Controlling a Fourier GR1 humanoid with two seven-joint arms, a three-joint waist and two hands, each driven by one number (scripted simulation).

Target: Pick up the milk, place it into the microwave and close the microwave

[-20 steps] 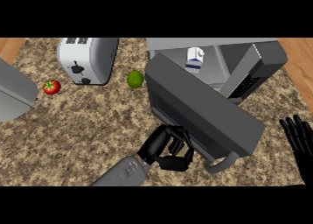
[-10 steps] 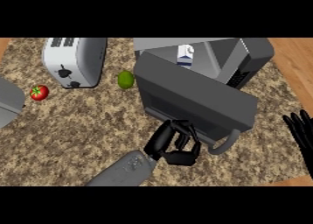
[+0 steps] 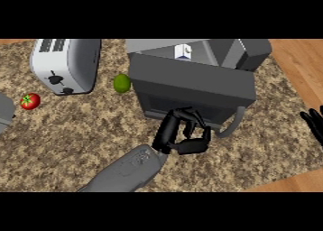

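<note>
Speckled stone forms the surface (image 3: 71, 131), edged by wood at the right.

Head view: the microwave (image 3: 211, 58) is seen at twelve o'clock, with the milk (image 3: 183, 51) standing inside its cavity, only the carton's top showing above the door (image 3: 191, 90). The door is swung most of the way toward the front, its handle (image 3: 234, 124) at its lower right corner. The left robot hand (image 3: 184, 135) is set against the door's lower face at six o'clock from it, fingers curled and nothing clamped in them. The right robot hand (image 3: 319, 128) is held at the view's three o'clock edge, fingers straight and apart, resting.

A toaster (image 3: 66, 63) lies at ten o'clock, a lime (image 3: 122, 83) just beside the door's left edge, and a tomato (image 3: 30, 101) at nine o'clock.

Closing appears to be the step in hand. The push is best kept on the door's outer face, near the handle side, and carried straight toward the cavity until the door sits flush; the lime should be left untouched.
</note>
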